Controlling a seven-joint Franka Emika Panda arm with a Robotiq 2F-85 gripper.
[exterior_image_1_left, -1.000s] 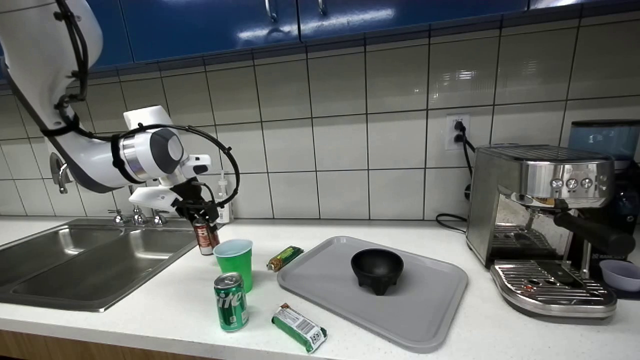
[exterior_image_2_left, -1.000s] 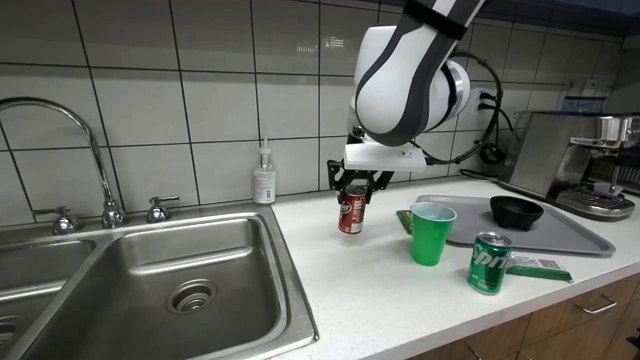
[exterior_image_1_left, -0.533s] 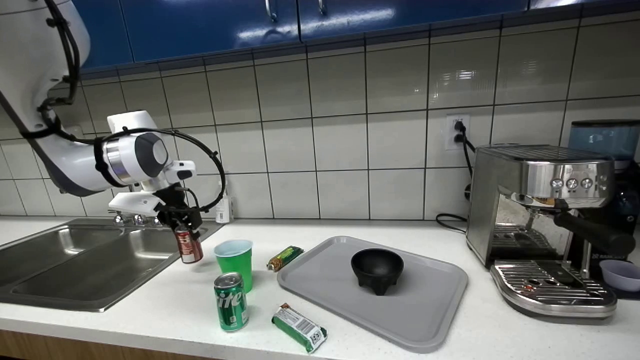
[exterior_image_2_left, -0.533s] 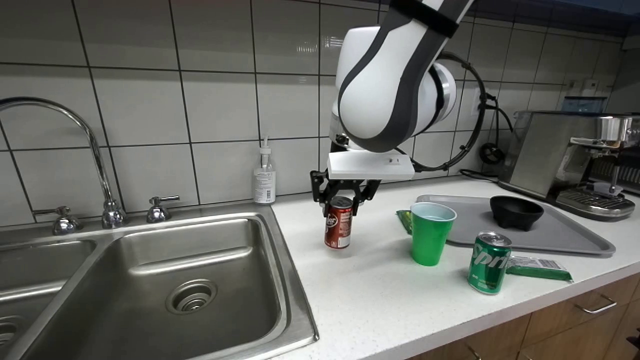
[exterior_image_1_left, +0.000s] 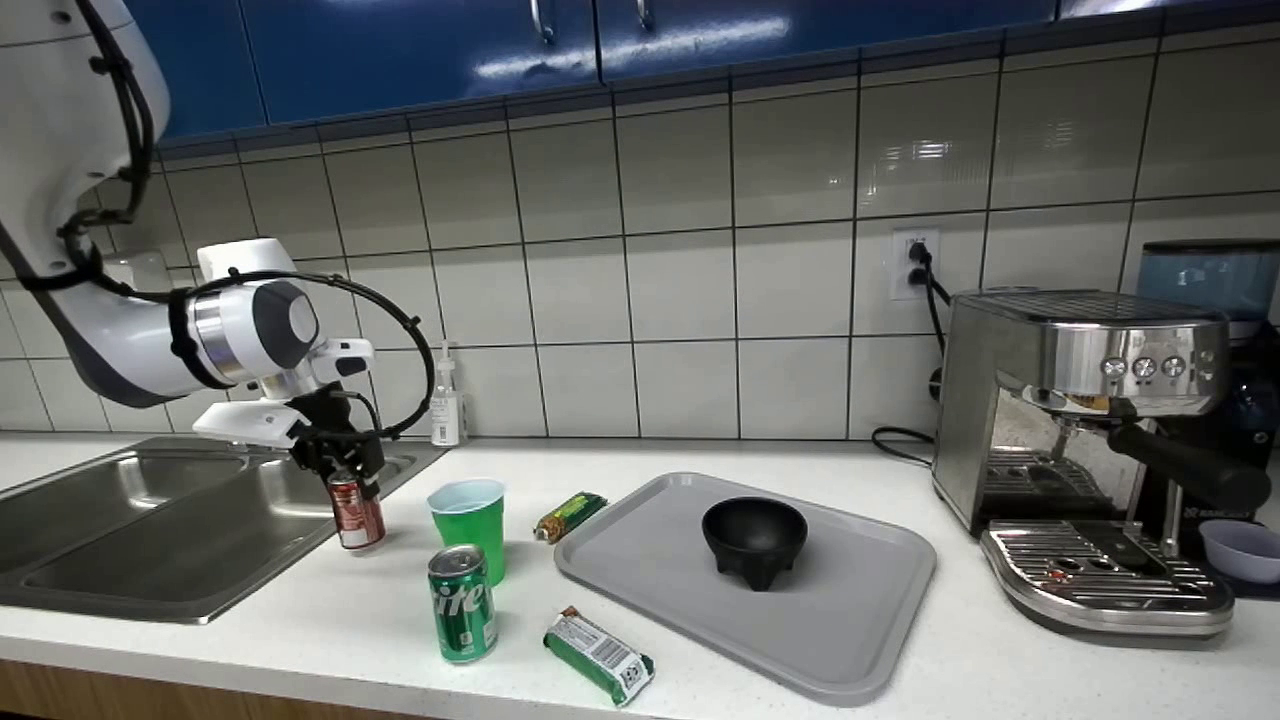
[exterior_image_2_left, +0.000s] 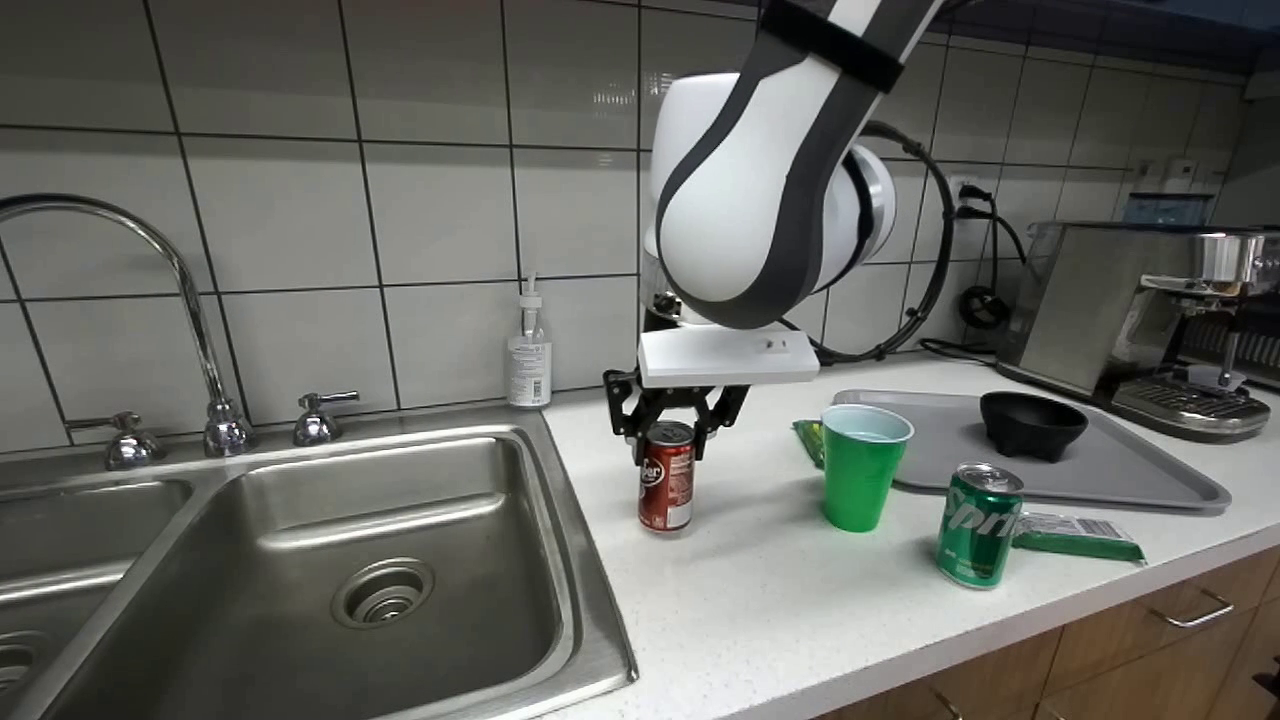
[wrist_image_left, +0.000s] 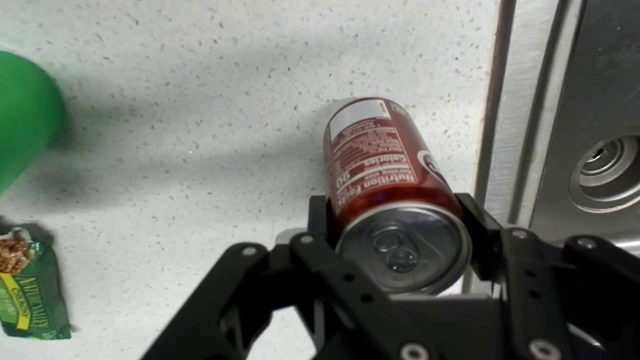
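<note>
One red can (exterior_image_2_left: 666, 485): small, nearly upright, held close to its top; located beside the sink (exterior_image_2_left: 578, 570), nearer to it than to the cup (exterior_image_2_left: 862, 475). I cannot tell from here whether its base meets the counter (exterior_image_2_left: 740, 610).

One gripper (exterior_image_2_left: 669, 448): black, above the can; jaws part-way open, spread to the can's width, one pressed to each side of it.

One arm (exterior_image_2_left: 750, 200): white with dark grey bands, carrying a looped black cable (exterior_image_2_left: 948, 225).

One sink: steel, two basins, its rim just beside the can.

One cup: green, pale inside, upright, apart from can and jaws.

One Sprite can (exterior_image_2_left: 972, 545): green, upright, in front of the cup and not touching it.

One granola bar (wrist_image_left: 37, 300): green wrapper with a yellow band, lettered "Nature Valley"; lying between cup and tray (exterior_image_1_left: 850, 590), toward the wall (exterior_image_1_left: 680, 285).

One white-and-green bar (exterior_image_1_left: 600, 655): lying in front of the tray, barcode label uppermost.

One tray: grey, flat on the counter, bearing a black footed bowl (exterior_image_1_left: 755, 535).

One pump bottle (exterior_image_2_left: 529, 365): standing near the sink's back corner, before the tiled wall.

One faucet (exterior_image_2_left: 226, 430): chrome, at the back of the sink.

One coffee machine (exterior_image_1_left: 1085, 350): steel, past the tray.

Blue cabinets (exterior_image_1_left: 420, 50): overhead.
</note>
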